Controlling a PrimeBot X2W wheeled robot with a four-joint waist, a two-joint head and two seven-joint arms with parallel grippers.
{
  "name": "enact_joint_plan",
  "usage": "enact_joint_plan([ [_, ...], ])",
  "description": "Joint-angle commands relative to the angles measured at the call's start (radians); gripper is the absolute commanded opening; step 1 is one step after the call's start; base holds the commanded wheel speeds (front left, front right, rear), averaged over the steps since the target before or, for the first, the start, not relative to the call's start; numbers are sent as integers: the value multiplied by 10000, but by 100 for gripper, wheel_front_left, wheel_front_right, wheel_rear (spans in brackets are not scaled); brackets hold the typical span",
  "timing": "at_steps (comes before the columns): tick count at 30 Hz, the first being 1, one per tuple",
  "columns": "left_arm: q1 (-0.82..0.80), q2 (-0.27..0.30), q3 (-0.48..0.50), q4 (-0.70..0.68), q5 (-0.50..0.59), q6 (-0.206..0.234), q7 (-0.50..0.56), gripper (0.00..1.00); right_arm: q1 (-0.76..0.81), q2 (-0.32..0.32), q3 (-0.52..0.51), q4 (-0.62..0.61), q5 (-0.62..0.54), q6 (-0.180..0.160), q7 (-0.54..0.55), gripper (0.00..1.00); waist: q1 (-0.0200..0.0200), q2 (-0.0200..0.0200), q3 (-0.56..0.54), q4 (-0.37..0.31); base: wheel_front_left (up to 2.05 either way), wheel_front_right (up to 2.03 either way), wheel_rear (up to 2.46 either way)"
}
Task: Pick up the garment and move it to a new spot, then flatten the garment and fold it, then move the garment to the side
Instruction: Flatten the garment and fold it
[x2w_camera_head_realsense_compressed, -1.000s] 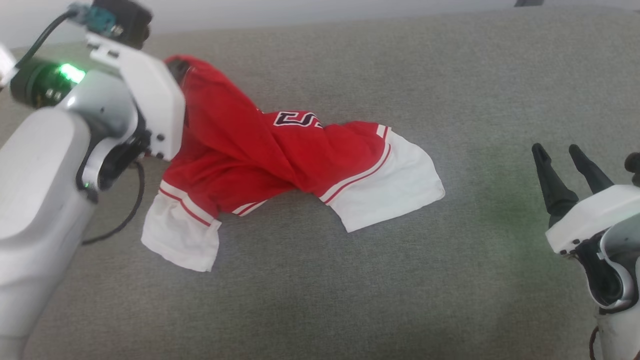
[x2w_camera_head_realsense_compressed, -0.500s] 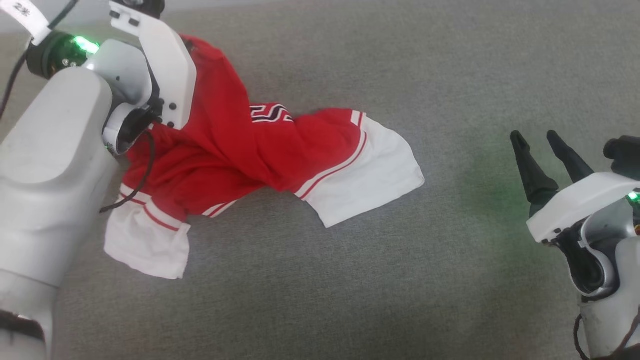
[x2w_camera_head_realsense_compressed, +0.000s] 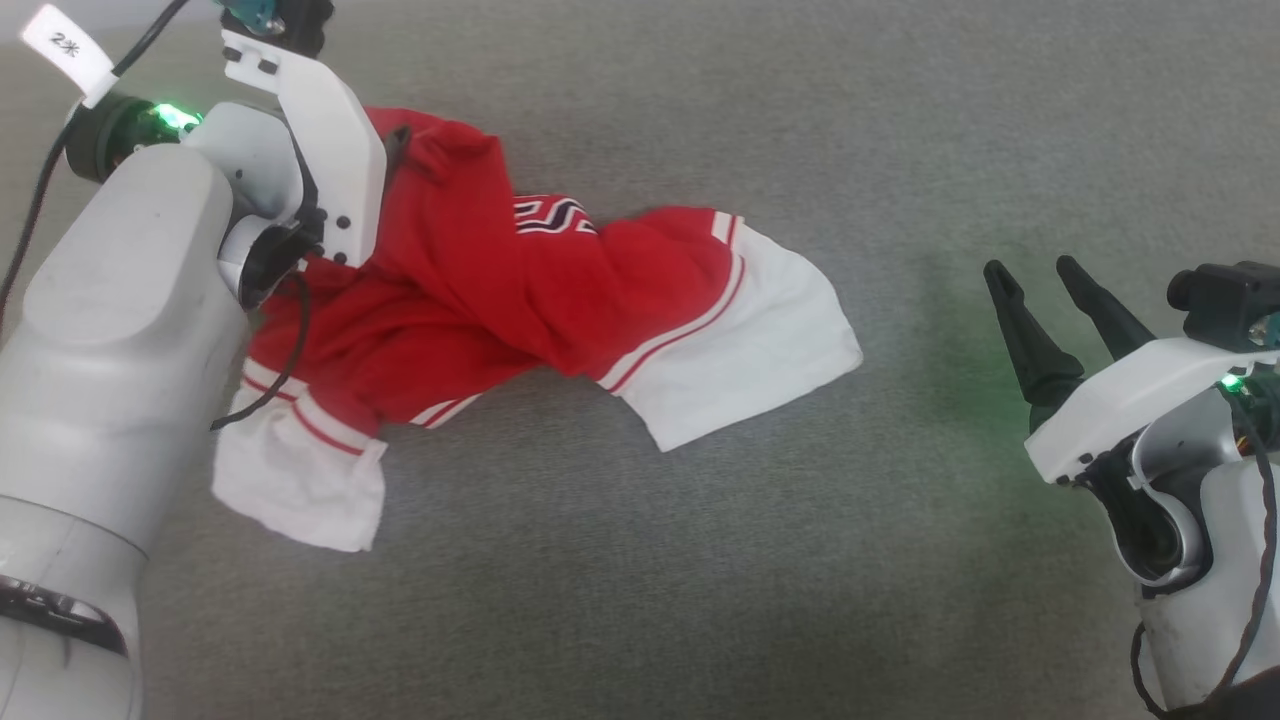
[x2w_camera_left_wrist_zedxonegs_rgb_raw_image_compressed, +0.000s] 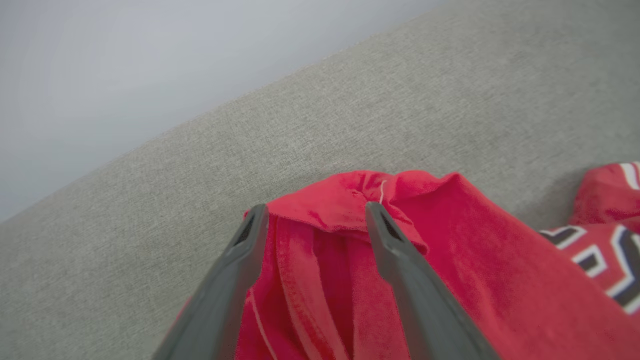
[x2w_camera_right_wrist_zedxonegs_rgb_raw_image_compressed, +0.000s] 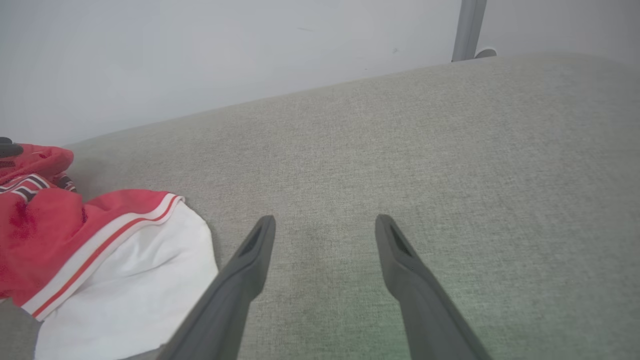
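Now | left claw (x2w_camera_left_wrist_zedxonegs_rgb_raw_image_compressed: 315, 210) apart, astride garment (x2w_camera_head_realsense_compressed: 470, 300) fold | right claw (x2w_camera_right_wrist_zedxonegs_rgb_raw_image_compressed: 325, 222) apart, idle | risk: bunched cloth may snag claw on retreat

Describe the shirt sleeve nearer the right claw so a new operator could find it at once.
On the grey fabric surface, the crumpled red jersey T-shirt lies toward the left. Its white short sleeve fans out flat at the shirt's right end, toward the right claw. The other white sleeve sits beside the pale left forearm; this one lies apart from both arms.
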Motion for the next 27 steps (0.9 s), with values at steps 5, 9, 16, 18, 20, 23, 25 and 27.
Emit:
enact_joint_plan([
  [5,142,61,39,-238,-193,-132,-718,100,172,-170,128,-8,52,-11,134,100,0,0,-396,546,0,0,0],
  [9,467,297,61,-752,-151,-160,-1496,100,331,-284,251,-90,7,-11,340,100,0,0,-701,990,0,0,0],
  [16,1356,705,278,-1926,-103,142,-2735,100,552,-419,419,-227,-75,-11,709,100,0,0,-1136,1652,0,0,0],
  [18,1782,839,426,-2341,-237,275,-3093,100,608,-447,492,-260,-97,-11,848,100,0,0,-1265,1842,0,0,0],
  [20,2209,1020,499,-2770,-243,413,-3381,100,630,-488,553,-290,-145,-11,1013,100,0,0,-1385,2026,0,0,0],
  [23,2896,1317,726,-3421,-350,816,-3776,100,705,-512,689,-321,-177,-11,1316,100,0,0,-1511,2270,0,0,0],
  [25,3393,1441,927,-3894,-443,1159,-4100,100,743,-560,775,-288,-168,-11,1575,100,0,0,-1589,2431,0,0,0],
  [27,3872,1600,1101,-4354,-440,1456,-4438,100,740,-605,882,-255,-164,-11,1882,100,0,0,-1644,2580,0,0,0],
])
